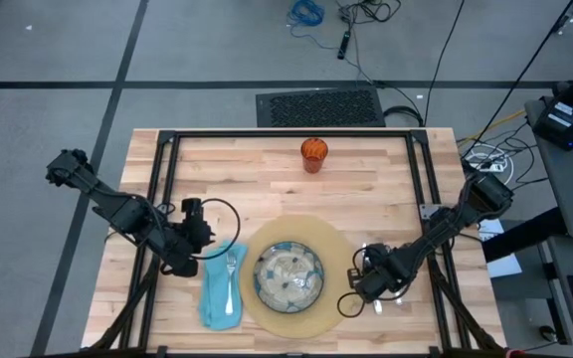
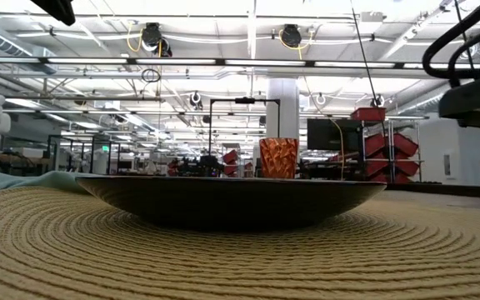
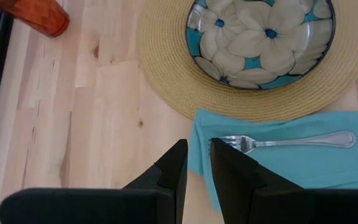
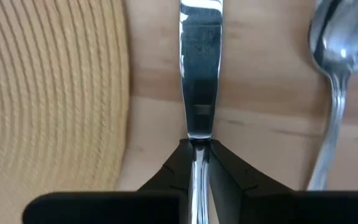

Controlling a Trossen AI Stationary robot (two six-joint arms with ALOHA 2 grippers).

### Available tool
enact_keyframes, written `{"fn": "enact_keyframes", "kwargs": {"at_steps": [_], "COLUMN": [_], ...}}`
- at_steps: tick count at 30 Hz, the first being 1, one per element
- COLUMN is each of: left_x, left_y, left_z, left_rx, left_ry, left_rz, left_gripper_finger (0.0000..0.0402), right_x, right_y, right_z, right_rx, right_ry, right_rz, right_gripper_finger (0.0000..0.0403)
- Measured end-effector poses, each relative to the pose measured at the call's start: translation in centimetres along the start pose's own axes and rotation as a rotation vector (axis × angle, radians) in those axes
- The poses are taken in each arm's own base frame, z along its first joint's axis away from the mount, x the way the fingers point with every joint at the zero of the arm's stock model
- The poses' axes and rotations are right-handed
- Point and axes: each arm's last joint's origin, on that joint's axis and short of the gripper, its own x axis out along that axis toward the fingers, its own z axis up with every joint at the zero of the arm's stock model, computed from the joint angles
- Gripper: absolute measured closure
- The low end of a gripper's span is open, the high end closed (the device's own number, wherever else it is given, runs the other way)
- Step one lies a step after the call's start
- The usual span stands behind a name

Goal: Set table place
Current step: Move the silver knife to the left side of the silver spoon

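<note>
We look down on a wooden table [image 1: 267, 164] where a round woven placemat [image 1: 338, 261] carries a flowered plate [image 1: 288, 275]. A teal napkin [image 1: 214, 293] with a fork [image 1: 231, 278] lies just left of the mat; an orange cup [image 1: 313, 154] stands well beyond. Our right gripper [image 4: 197, 152] is pinched shut on the knife [image 4: 200, 56], beside the mat, with the spoon [image 4: 332, 74] just outside it. Our left gripper [image 3: 197, 165] hangs nearly closed, empty, over the napkin's edge. We judge that letting go crookedly could knock the knife against the spoon.
</note>
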Motion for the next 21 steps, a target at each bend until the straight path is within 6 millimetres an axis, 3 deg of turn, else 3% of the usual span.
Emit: {"fn": "enact_keyframes", "kwargs": {"at_steps": [14, 21], "left_x": [0.0, -0.01], "left_y": [-0.04, -0.08], "left_z": [0.09, 0.18], "left_rx": [-0.008, -0.012], "left_ry": [-0.008, -0.017], "left_rz": [-0.004, -0.009], "left_gripper_finger": [0.0346, 0.0346], "right_x": [-0.01, 0.02], "right_y": [0.22, 0.03], "right_z": [-0.55, -0.85], "right_rx": [-0.005, -0.021], "right_ry": [0.05, 0.032], "right_rz": [0.028, 0.038], "right_gripper_finger": [0.0382, 0.0339]}}
